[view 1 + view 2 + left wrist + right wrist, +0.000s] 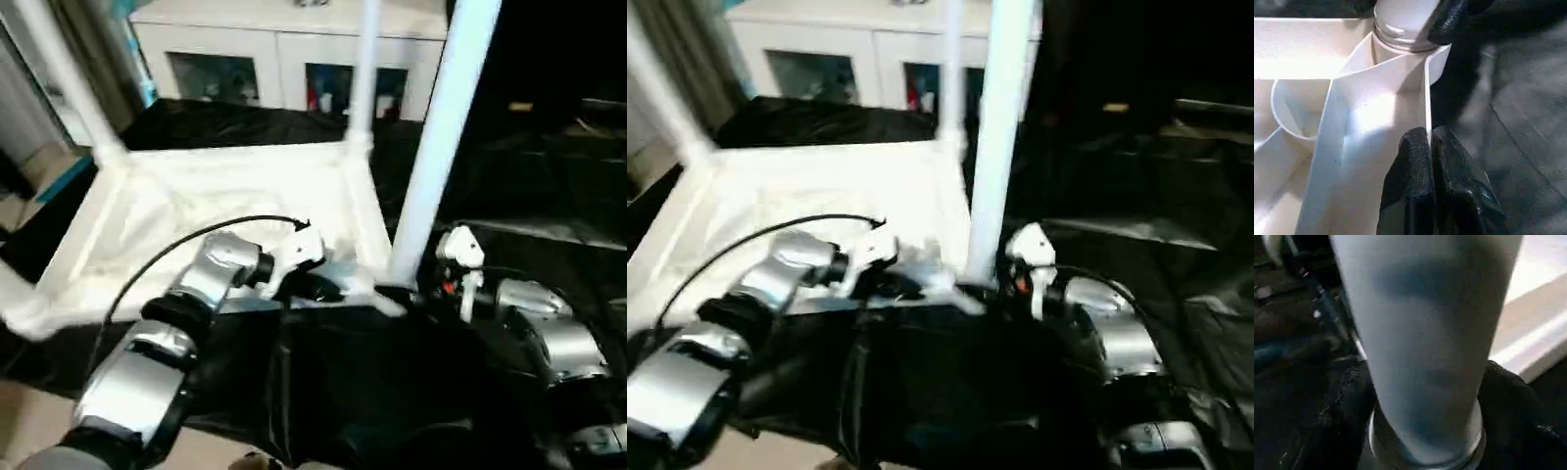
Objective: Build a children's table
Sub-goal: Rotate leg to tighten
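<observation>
Two silver forearms reached in from the near edge over a black plastic sheet [323,392] that was creased and glossy and covered the floor under the work. The left gripper [1428,147] had its two black fingers pressed together on the thin upright rim wall of the children's table [225,206], a small all-white plastic table lying upside down with its ribbed underside facing up; in the left wrist view the ribs ran as smooth, thin walls beside a round open cup moulded into the underside. At the near right corner, the near leg [436,147], a long white tapered plastic tube, stood upright in its round corner socket. The right gripper [1425,431] sat at the foot of this leg with a black finger on each side of it, where a ridged collar met the socket; whether the fingers pressed the leg or stood just off it could not be told. To the right of that corner the black sheet lay open and dark, leaving room on that side. Further back, two more white legs [361,69] rose from the far corners. Beyond the table stood a white cabinet [284,49] with glass-fronted shelves, near the sheet's far edge. No readable writing showed anywhere.
</observation>
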You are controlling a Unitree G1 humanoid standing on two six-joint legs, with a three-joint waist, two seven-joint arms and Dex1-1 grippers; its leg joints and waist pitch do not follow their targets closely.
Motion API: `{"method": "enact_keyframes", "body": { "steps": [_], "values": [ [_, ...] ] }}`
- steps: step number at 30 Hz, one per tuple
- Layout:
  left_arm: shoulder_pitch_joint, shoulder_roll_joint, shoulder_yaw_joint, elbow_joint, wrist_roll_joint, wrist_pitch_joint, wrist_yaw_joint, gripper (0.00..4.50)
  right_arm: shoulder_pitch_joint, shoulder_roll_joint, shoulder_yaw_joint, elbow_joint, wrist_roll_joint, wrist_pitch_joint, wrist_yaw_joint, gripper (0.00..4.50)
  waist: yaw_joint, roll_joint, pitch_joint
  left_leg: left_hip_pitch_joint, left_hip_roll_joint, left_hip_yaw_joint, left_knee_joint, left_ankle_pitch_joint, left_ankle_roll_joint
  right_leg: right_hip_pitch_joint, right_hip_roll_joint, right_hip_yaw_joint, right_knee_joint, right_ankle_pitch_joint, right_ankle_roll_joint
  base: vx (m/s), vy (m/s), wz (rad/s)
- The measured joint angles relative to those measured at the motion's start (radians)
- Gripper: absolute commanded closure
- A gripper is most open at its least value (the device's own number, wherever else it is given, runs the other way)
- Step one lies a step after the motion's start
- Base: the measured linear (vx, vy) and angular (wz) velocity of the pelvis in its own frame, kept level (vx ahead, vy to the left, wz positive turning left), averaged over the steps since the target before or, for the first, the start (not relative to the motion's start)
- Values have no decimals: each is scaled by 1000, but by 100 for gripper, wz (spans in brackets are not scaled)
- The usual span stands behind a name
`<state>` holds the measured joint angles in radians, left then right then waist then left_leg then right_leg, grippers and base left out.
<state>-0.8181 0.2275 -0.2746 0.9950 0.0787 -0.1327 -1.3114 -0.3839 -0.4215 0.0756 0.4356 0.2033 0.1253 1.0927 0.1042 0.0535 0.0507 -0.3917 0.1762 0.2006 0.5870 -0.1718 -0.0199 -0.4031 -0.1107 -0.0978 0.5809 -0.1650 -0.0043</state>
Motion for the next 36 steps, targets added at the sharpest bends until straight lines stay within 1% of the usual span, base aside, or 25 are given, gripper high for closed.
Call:
{"method": "enact_keyframes", "body": {
  "steps": [2, 6, 7, 9, 11, 15, 17, 19, 21, 23, 24, 26, 28, 31, 33, 36],
  "values": [
    [10, 3, -2, -14, -6, 1, -24, 450, 0, -32, 7, 0, 8, 17, 48, 128, 7, 0, 0, -1, 0, 0, 2, -1, -1, 0, -1, 1, 0, 0, -1, 0, 0, 0],
    [25, 7, -2, -39, -8, 13, -49, 450, 1, -44, 7, -2, 32, 29, 95, 128, 7, -1, 1, 0, -1, 1, 4, -3, -4, 1, -1, 2, 0, 2, -3, 0, 0, 0],
    [26, 8, -2, -40, -8, 17, -55, 450, 2, -44, 7, -4, 36, 29, 100, 144, 8, -1, 1, 0, -1, 1, 4, -2, -4, 1, -1, 2, 0, 2, -3, 0, 0, 0],
    [29, 8, -2, -44, -9, 21, -60, 450, 5, -45, 7, -8, 41, 33, 111, 144, 8, -1, 1, 0, -1, 1, 4, -2, -4, 1, -1, 2, 0, 2, -3, 0, 0, 0],
    [38, 13, -3, -61, -13, 29, -74, 450, 18, -45, 7, -28, 62, 55, 119, 172, 9, -1, 1, 0, 0, 1, 4, -2, -4, 1, -1, 2, 0, 2, -3, 0, 0, 0],
    [44, 14, -6, -71, -18, 31, -85, 450, 29, -51, 4, -44, 77, 83, 131, 197, 12, -1, 1, -1, 0, 1, 4, -3, -4, 1, -1, 2, 0, 2, -3, 0, 0, 0],
    [44, 12, -6, -71, -18, 31, -80, 450, 31, -54, 4, -48, 78, 88, 132, 198, 14, -1, 1, -1, 0, 1, 4, -2, -4, 1, -1, 2, 0, 2, -3, 0, 0, 0],
    [44, 2, -5, -68, -13, 27, -62, 450, 41, -51, -9, -48, 78, 83, 125, 198, 19, -1, 0, -1, 0, 1, 4, -2, -4, 1, -1, 2, 0, 2, -3, 0, 0, 0],
    [41, -21, -1, -51, -6, 24, 12, 450, 44, -24, -28, -29, 66, 67, 58, 200, 20, -1, 0, 1, 0, 1, 5, -2, -4, 4, -1, 2, 1, 2, -3, 0, 0, 0],
    [30, -40, 6, -25, 5, 24, 101, 450, 32, 14, -45, 2, 42, 46, -50, 201, 13, -1, 0, 3, -1, 1, 6, -2, -4, 6, -1, 3, 1, 2, -2, 0, 0, 0],
    [19, -57, 17, -2, 16, 28, 183, 450, 7, 56, -62, 40, 24, 32, -159, 201, 5, -3, 0, 6, -1, 1, 6, -2, -5, 7, -1, 4, 1, 1, -2, 0, 0, 0],
    [1, -82, 20, 21, 33, 43, 262, 450, -20, 99, -78, 77, 11, 23, -291, 201, -13, -3, -1, 7, -1, 1, 5, -1, -5, 8, -2, 3, -3, -1, 3, 0, 0, 0],
    [-7, -109, 26, 40, 35, 60, 346, 450, -34, 150, -107, 102, -1, 17, -416, 201, -20, -4, -1, 8, -2, 1, 5, -1, -5, 9, -2, 3, -4, -1, 3, 0, 0, 0],
    [-18, -142, 31, 59, 36, 81, 429, 450, -55, 207, -124, 125, -14, 14, -551, 202, -25, -4, -1, 9, -2, 1, 5, -2, -5, 9, -1, 3, -4, -1, 3, 0, 0, 0],
    [-28, -166, 36, 79, 38, 85, 483, 450, -76, 247, -133, 149, -33, 4, -640, 202, -32, -4, -2, 10, -2, 0, 5, -2, -5, 9, -1, 3, -4, -1, 3, 0, 0, 0],
    [-37, -178, 43, 100, 44, 85, 521, 450, -99, 283, -136, 185, -57, -21, -714, 202, -43, -2, -3, 10, -2, 0, 4, -2, -5, 9, -1, 3, -4, -2, 3, 0, 0, 0]
  ]
}}
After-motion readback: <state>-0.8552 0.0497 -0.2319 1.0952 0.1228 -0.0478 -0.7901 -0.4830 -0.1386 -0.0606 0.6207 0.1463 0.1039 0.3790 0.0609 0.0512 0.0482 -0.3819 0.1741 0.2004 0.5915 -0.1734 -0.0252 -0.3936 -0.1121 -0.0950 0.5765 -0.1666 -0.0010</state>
